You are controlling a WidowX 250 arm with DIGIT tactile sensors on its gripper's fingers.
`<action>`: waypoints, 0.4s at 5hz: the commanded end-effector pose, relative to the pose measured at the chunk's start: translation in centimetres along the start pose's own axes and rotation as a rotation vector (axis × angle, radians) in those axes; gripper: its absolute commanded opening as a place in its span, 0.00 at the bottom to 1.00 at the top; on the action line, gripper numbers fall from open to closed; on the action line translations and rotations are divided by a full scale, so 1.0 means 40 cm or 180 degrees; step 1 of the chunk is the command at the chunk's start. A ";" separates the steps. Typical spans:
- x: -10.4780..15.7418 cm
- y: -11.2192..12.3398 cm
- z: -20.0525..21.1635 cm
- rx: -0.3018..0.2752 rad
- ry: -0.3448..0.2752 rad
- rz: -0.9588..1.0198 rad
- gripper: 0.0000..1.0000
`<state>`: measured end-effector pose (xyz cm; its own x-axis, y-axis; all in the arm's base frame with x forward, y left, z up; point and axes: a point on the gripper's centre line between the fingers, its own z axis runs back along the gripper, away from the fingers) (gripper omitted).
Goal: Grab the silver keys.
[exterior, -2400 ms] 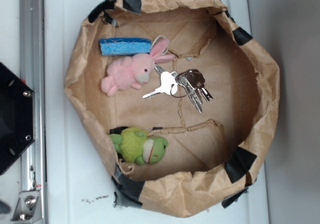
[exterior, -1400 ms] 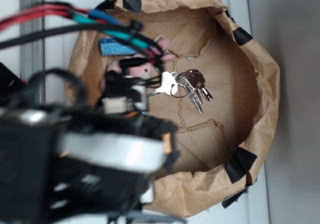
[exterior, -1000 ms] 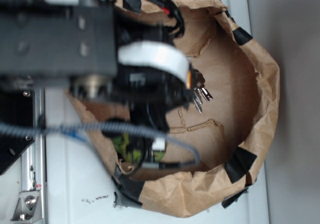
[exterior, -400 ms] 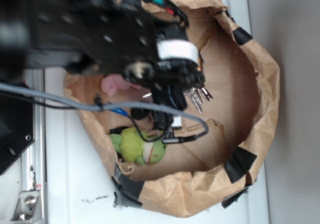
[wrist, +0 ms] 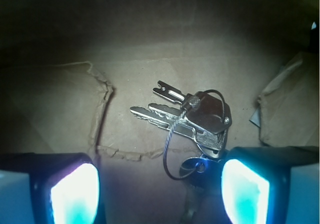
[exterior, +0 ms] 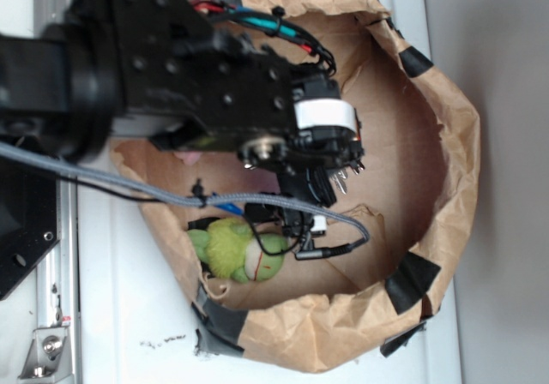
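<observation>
In the wrist view the silver keys (wrist: 192,121) lie flat on the brown paper floor of the bag (exterior: 446,135), in the centre-right of the frame, with the blades pointing to the left and the thin wire ring hanging down toward the lower middle. The tool (wrist: 160,186) is wide open and holds nothing; its two fingers (wrist: 75,189) glow in the lower corners of that frame, and the bunch sits a little above the gap and much closer to the right finger, whose upper edge already covers part of the key heads. In the exterior view the arm (exterior: 171,84) fills the upper left and hides most of the bunch, so only the key tips (exterior: 347,171) show at the centre. I judge that the main risk is the offset: if the tool goes straight down, the right finger can land on top of the keys instead of beside them, and then it presses them into the paper or pushes them away. A second risk is that the fingers close only on the thin ring, and the bunch then swings or slips out. The keys lie very flat, so the fingertips can also scrape and wrinkle the paper. The green plush frog (exterior: 240,251) in the lower part is well apart and seems safe.
</observation>
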<state>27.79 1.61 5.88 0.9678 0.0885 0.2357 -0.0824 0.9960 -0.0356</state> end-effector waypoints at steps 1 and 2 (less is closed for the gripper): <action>0.038 -0.015 0.005 0.0116 -0.0172 0.0016 1.00; 0.050 -0.033 -0.031 0.0201 -0.0175 0.0347 1.00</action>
<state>28.89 1.19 3.77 0.9492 0.2125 0.2322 -0.2224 0.9748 0.0167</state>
